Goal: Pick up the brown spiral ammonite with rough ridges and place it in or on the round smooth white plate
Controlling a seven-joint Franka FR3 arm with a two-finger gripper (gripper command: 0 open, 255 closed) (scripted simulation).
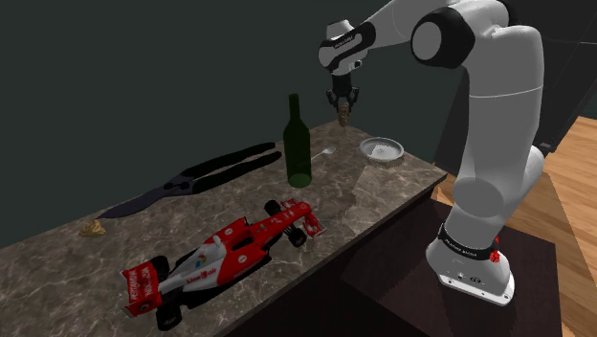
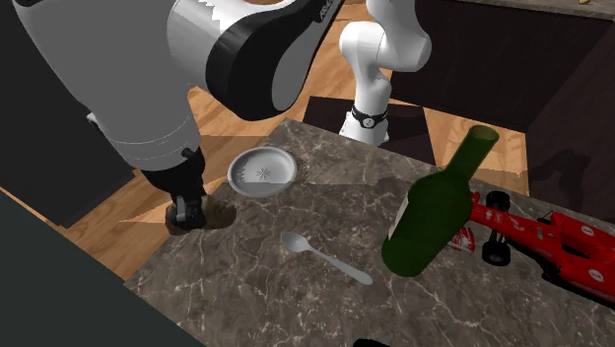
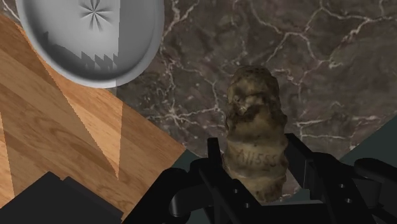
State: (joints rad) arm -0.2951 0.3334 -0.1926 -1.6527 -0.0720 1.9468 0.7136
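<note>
In the shoulder view the jaws are clenched on the ammonite [image 1: 342, 116], which is held low at the counter's far end, between the green bottle [image 1: 299, 144] and the white plate [image 1: 382, 148]. It is held lower than the bottle's neck. The plate sits by the counter's corner nearest the stand, with a spoon [image 1: 321, 153] lying between it and the bottle. A red racing car [image 1: 220, 257] and black shears [image 1: 191, 177] lie further along the counter, well apart from the carry path. In the second exterior view the plate [image 2: 262, 171] lies just inside the counter's edge, a star-like pattern at its centre. The spoon [image 2: 325, 258] and the bottle [image 2: 434, 217] sit further in from that edge, so an approach from above looks unobstructed. In the wrist view the ammonite [image 3: 254, 133] is gripped by its lower part between the two black fingers [image 3: 213, 156] and stands out beyond them. This leaves its free end to meet the plate [image 3: 89, 41] first, and the plate lies off to one side rather than directly ahead. The fossil is mottled tan-brown and seen edge-on, lumpy with coarse ridges stacked along it and a faint mark like lettering near the grip. A surface that rough should hold well.
</note>
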